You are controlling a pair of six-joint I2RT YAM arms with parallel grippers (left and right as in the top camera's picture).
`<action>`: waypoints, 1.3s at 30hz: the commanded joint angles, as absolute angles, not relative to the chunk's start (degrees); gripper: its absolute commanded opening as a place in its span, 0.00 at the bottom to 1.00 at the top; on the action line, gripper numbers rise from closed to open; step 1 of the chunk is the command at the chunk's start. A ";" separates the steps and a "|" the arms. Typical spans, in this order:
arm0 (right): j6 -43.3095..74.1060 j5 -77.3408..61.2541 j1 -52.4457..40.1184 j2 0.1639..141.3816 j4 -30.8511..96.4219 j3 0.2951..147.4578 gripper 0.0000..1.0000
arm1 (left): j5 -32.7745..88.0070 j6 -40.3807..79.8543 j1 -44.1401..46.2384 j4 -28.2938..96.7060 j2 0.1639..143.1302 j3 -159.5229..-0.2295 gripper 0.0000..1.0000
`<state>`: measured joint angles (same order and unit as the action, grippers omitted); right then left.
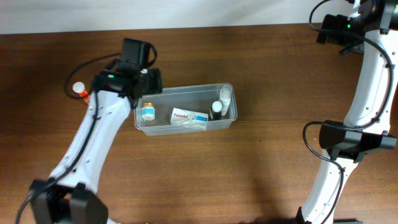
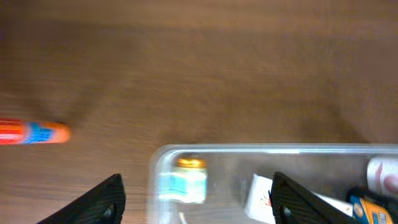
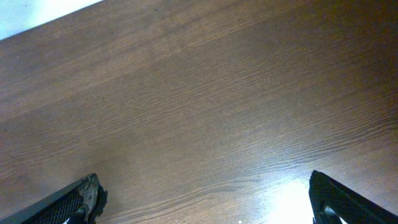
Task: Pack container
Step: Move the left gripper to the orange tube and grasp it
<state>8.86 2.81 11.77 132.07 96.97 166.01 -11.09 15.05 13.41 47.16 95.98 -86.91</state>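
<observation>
The clear plastic container (image 1: pixel 186 91) lies on the brown table at the middle. Inside it are a small bottle with a blue label (image 1: pixel 147 112), a white Panadol box (image 1: pixel 189 117), a dark bottle (image 1: pixel 216 109) and a white bottle (image 1: pixel 224 94). In the left wrist view the container's rim (image 2: pixel 249 149) shows, with the small bottle (image 2: pixel 183 182) and the box (image 2: pixel 258 196) inside. My left gripper (image 2: pixel 196 211) is open and empty over the container's left end. An orange and red tube (image 1: pixel 79 90) lies on the table to the left, also in the left wrist view (image 2: pixel 31 132). My right gripper (image 3: pixel 205 211) is open over bare table.
The right arm (image 1: pixel 364 74) stands at the far right of the table, its wrist at the back right corner. The left arm (image 1: pixel 93 137) reaches in from the front left. A white wall edge runs along the back of the table.
</observation>
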 commanded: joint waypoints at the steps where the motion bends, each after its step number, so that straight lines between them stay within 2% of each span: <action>1: 9.32 3.31 11.99 131.52 97.30 165.91 0.98 | -15.03 15.35 8.64 47.97 93.51 -88.33 0.76; 8: 9.32 3.31 11.99 131.52 97.30 165.91 0.98 | -14.79 15.33 -3.14 51.20 95.00 -88.33 0.82; 14: 9.30 3.29 11.99 131.52 97.30 165.91 0.98 | -14.79 14.20 -8.91 49.47 96.92 -88.33 0.87; 16: 9.32 3.31 11.99 131.52 97.30 165.91 0.98 | -14.76 13.65 -9.89 48.31 97.95 -88.33 0.87; 18: 9.32 3.29 11.99 131.52 97.30 165.91 0.98 | -14.59 13.61 -10.37 47.13 99.39 -88.33 0.93; 23: 9.30 3.29 11.99 131.52 97.30 165.91 0.98 | -14.37 13.17 -10.57 44.25 103.39 -88.33 0.94; 35: 9.32 3.31 11.99 131.52 97.30 165.91 0.98 | -12.71 13.19 -10.55 40.05 110.08 -88.33 0.95; 39: 9.30 3.29 11.99 131.52 97.30 165.91 0.98 | -12.71 13.21 -10.57 39.35 110.26 -88.33 0.89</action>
